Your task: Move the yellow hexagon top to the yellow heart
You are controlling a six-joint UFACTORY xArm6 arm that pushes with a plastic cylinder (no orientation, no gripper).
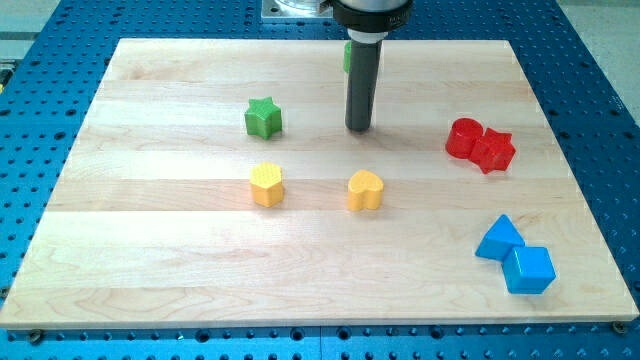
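Note:
The yellow hexagon (267,184) sits left of the board's middle. The yellow heart (365,190) sits to its right, a block-width gap and more between them. My tip (358,129) rests on the board above the yellow heart, about a block and a half away from it and well to the upper right of the hexagon. It touches no block.
A green star (263,117) lies above the hexagon. A green cylinder (347,56) is mostly hidden behind the rod. A red cylinder (464,138) touches a red star (493,151) at the right. A blue triangle (498,238) and blue cube (528,269) sit at the lower right.

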